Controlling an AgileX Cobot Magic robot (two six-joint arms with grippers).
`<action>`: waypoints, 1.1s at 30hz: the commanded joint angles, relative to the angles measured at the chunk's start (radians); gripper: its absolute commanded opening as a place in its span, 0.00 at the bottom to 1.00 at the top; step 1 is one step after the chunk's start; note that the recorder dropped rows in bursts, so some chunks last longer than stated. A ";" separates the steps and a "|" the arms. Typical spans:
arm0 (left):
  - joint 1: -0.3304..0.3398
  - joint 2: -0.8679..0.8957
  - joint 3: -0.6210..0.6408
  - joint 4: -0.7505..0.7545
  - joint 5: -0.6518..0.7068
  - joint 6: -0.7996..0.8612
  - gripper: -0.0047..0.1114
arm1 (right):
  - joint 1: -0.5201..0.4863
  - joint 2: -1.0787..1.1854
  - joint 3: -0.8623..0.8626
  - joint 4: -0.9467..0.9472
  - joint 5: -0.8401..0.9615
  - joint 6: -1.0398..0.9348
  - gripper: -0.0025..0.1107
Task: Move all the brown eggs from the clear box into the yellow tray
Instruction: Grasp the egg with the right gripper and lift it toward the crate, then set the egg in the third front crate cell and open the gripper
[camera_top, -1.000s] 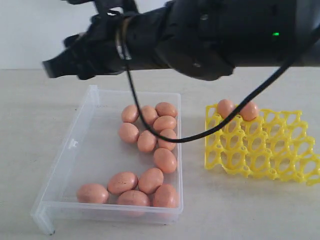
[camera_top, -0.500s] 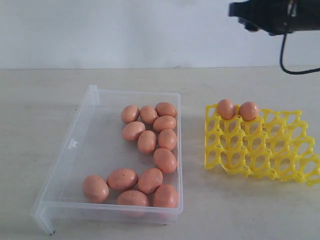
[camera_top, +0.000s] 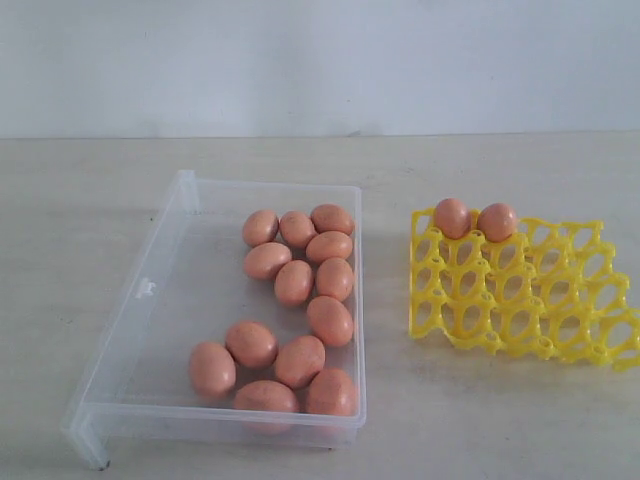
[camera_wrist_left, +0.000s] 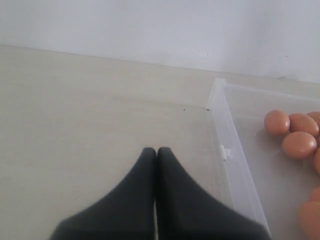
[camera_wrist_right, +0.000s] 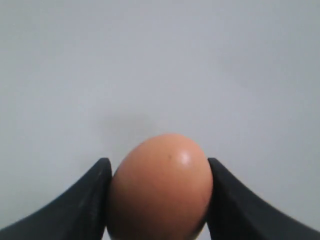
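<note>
Currently on hand, each item placed against the clear box (camera_top: 150, 290):

- Brown eggs (camera_top: 294, 282), loose in the box: thirteen. One cluster lies along the wall facing the tray. A second sits at the near end.
- Yellow tray (camera_top: 520, 330): stands just beside the box. Two eggs are seated in its far row, starting at the corner nearest the box. The other cups are empty.
- Held egg (camera_wrist_right: 159, 195): one, pinched by the right gripper (camera_wrist_right: 159, 167). The jaws stand wide and press on both flanks of the shell. Only a plain pale background shows behind it, so its place relative to the box cannot be told.
- Left gripper (camera_wrist_left: 156, 151): tips pressed together with nothing between them. It is over the bare table (camera_wrist_left: 75, 110), outside the box's long wall on the side away from the tray.

Change noted: the right arm, which a second ago stretched across above the box, has swung out of the exterior view. Two eggs at the near end have rolled closer to their neighbours.

Assessment: the third egg is likely in transit and thirteen are left. Because the loose eggs shift, the next pick needs a fresh sighting.
</note>
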 joint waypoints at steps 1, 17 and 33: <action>-0.003 0.001 -0.002 -0.002 -0.007 0.000 0.00 | -0.076 0.093 -0.004 -0.235 -0.334 0.320 0.02; -0.003 0.001 -0.002 -0.002 -0.007 0.000 0.00 | -0.109 0.168 0.113 -1.044 -0.199 0.363 0.02; -0.003 0.001 -0.002 -0.002 -0.007 0.000 0.00 | -0.045 0.256 0.113 -1.125 -0.048 0.319 0.02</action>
